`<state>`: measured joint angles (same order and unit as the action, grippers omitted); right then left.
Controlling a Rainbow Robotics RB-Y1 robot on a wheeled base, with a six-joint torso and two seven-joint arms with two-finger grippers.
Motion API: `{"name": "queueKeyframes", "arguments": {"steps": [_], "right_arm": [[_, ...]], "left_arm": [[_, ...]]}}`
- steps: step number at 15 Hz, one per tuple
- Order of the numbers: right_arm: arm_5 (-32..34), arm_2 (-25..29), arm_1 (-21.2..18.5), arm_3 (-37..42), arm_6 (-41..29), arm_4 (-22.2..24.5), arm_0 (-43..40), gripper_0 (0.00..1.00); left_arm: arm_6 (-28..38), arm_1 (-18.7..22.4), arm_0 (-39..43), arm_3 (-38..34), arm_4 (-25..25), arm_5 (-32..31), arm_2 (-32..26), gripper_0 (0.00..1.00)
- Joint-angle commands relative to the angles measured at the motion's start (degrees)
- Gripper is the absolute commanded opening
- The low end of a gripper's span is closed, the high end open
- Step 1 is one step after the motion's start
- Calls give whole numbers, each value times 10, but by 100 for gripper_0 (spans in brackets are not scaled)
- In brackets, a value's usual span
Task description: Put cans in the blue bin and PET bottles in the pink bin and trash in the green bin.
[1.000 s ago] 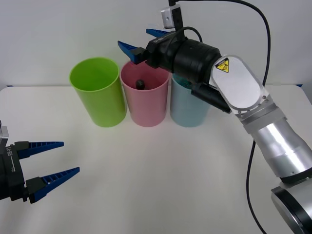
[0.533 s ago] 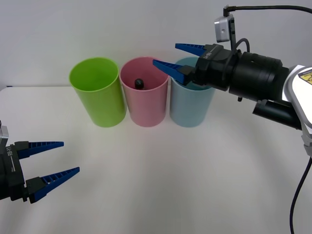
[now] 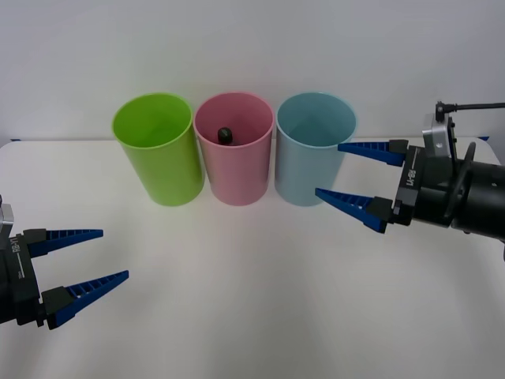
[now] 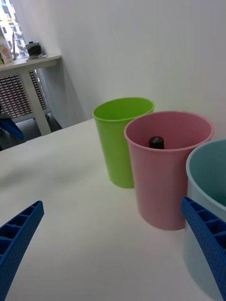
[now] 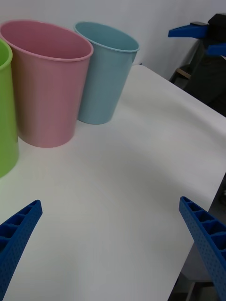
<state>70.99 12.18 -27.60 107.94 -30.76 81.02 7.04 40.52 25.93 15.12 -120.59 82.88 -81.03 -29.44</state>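
The PET bottle (image 3: 224, 135) stands inside the pink bin (image 3: 235, 170), its black cap showing just below the rim toward the front edge of the opening; the right wrist view shows the same cap (image 4: 157, 141) upright within the pink bin (image 4: 162, 188). That is the bin the task assigns to bottles, so this item appears to be sorted.

The three bins stand in a row at the far side of the white table (image 3: 237, 300), the green bin (image 3: 162, 166) on the robot's left, the pink one in the middle, and the blue bin (image 3: 312, 170) on the right, each touching or nearly touching its neighbour. Set this closely with their mouths open upward, they can be reached from above by either arm without shifting the base.

The right end effector (image 3: 353, 175) hangs just beside the blue bin on its right, level with the bin's wall, fingers spread apart and empty. The spread fingers suggest it has nothing to carry. The left end effector (image 3: 87, 260) is held well above the near left part of the table, well apart from the bins, also spread wide and holding nothing; it looks parked and idle.

No can or trash lies on the table. What the green and blue bins hold cannot be told, since their floors are hidden.
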Motion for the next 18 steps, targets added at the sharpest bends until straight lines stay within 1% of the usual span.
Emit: {"name": "queueKeyframes", "arguments": {"steps": [1,5,9,13,16,18], "right_arm": [[48,30,0,0,60,-14,-52,100],[68,45,0,0,135,-26,-114,100],[68,49,0,-1,209,-31,-156,100],[75,58,0,-2,232,-34,-188,100],[75,58,0,-2,242,-34,-193,100],[78,58,0,-3,239,-25,-197,100]], "left_arm": [[0,0,0,0,0,0,0,100],[0,0,0,0,0,0,0,100],[0,0,0,0,0,0,0,100],[0,0,0,0,0,0,0,100],[0,0,0,0,0,0,0,100],[0,0,0,0,0,0,0,100]]}}
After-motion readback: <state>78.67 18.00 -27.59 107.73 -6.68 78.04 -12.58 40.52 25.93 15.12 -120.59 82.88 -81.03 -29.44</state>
